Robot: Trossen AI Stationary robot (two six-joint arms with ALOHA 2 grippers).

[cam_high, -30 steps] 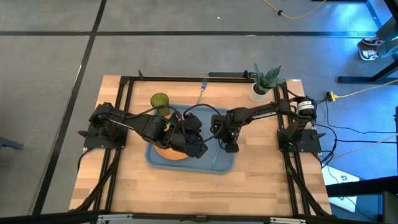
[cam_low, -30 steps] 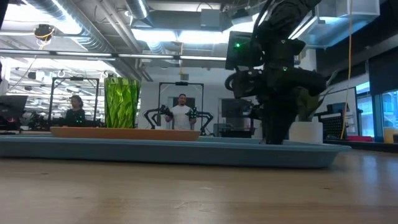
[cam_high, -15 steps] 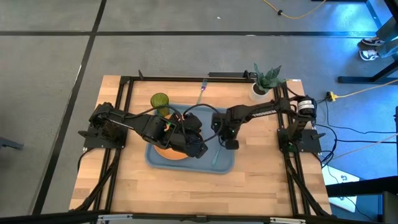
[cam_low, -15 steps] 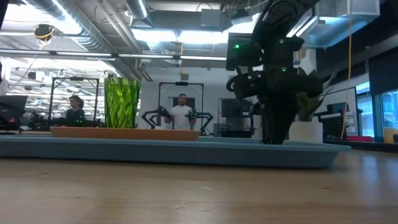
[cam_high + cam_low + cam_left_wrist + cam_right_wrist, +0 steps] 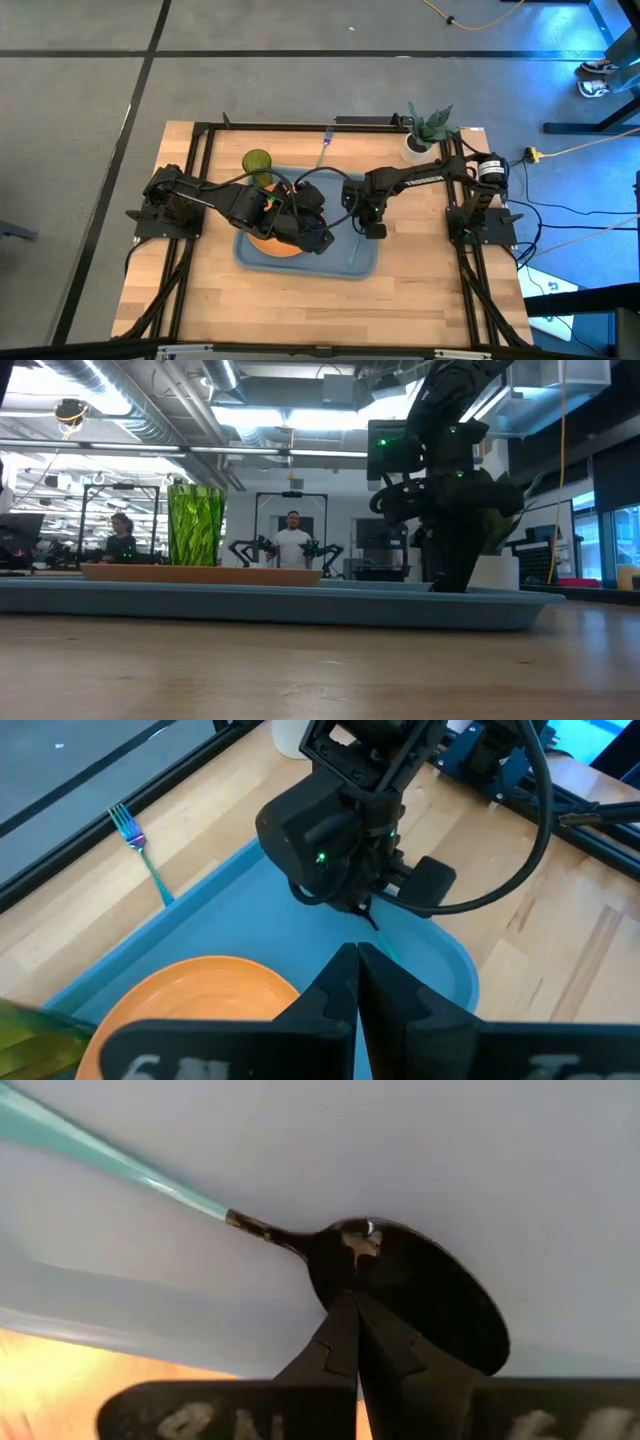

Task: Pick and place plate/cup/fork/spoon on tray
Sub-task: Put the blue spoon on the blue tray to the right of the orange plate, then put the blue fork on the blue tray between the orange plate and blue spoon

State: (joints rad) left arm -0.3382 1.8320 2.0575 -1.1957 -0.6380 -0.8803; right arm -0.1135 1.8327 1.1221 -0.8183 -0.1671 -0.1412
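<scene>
The blue-grey tray [image 5: 250, 262] lies in the middle of the table with the orange plate [image 5: 262, 240] flat on its left part. The green cup [image 5: 257, 162] stands upright on the tray's far left corner. The fork [image 5: 325, 148] lies on the wood beyond the tray's far rim. My right gripper [image 5: 374, 230] is low over the tray's right part, shut at the dark bowl of the spoon [image 5: 420, 1290]. My left gripper [image 5: 320, 243] is shut and empty above the tray, just right of the plate. My right gripper has its shut fingertips on the near edge of the spoon's bowl [image 5: 350, 1280], coming from above and pointing down. The tips hide the place of contact. The teal handle [image 5: 100, 1155] runs away from the fingers over the tray floor.
A white pot with a green plant [image 5: 425, 130] stands at the table's far right corner. The black frame rails run along the table's left, right and far sides. Bare wood lies in front of the tray. People stand in the room beyond the table.
My right gripper has gone a little toward the table's far and right edges, staying shut. The spoon's handle, which lay along the tray's right part, now shows only faintly there in the high view.
</scene>
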